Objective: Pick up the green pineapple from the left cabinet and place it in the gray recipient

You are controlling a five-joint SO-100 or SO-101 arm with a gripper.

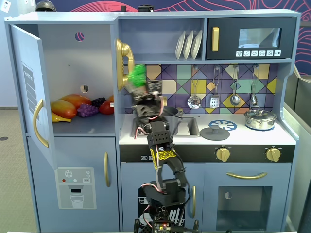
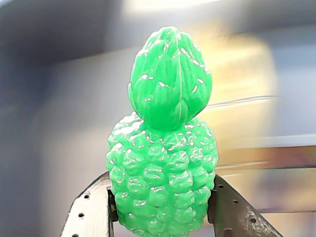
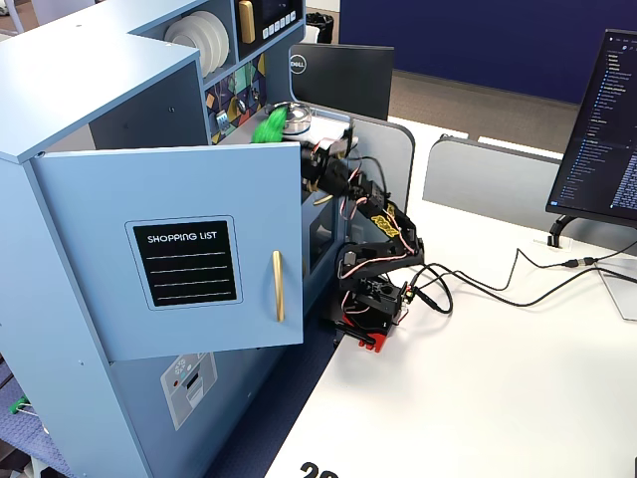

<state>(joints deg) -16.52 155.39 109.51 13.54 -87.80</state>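
Observation:
My gripper (image 2: pixel 162 207) is shut on the green pineapple (image 2: pixel 165 148), which stands upright between the two metal fingers (image 2: pixel 91 210), crown up. In a fixed view the pineapple (image 1: pixel 137 77) is blurred in the air, just right of the left cabinet (image 1: pixel 77 77), above the sink. The cabinet door (image 1: pixel 30 92) stands open. The gray recipient (image 1: pixel 168 112) sits at the sink, mostly hidden behind the arm. In another fixed view the pineapple (image 3: pixel 269 126) shows above the open door (image 3: pixel 179 249), held by the gripper (image 3: pixel 289 134).
Toy fruits, among them a purple grape bunch (image 1: pixel 87 110), lie on the cabinet shelf. A gold phone handle (image 1: pixel 122 60) hangs beside the pineapple. A shiny lidded pot (image 1: pixel 260 119) and a dark lid (image 1: pixel 215 133) sit on the counter. Utensils (image 1: pixel 194 99) hang on the backsplash.

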